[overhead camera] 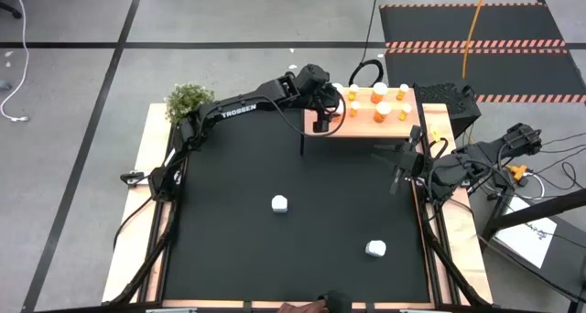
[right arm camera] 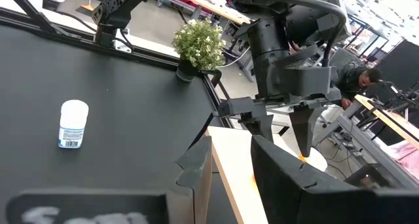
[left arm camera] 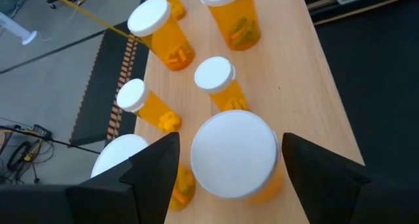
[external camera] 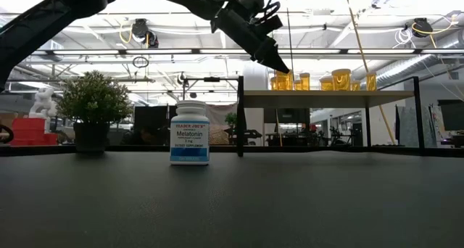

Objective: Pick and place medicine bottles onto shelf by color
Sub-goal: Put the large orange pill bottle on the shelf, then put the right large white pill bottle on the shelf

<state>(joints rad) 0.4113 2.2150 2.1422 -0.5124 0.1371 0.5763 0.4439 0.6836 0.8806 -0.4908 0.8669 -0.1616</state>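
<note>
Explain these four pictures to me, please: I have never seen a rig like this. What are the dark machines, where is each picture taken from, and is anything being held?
Two dark robot arms work at a table with a black mat. One picture looks straight down from above, one looks level across the table top, and two come from cameras on the arms' wrists.

The left pincer is over the pale wooden shelf, its fingers open on either side of an orange bottle with a white cap; none of the views shows them touching it. More orange bottles stand on the shelf. Two white bottles are still on the mat. A potted plant sits at a far corner.

The right pincer waits beside the shelf, holding nothing.
</note>
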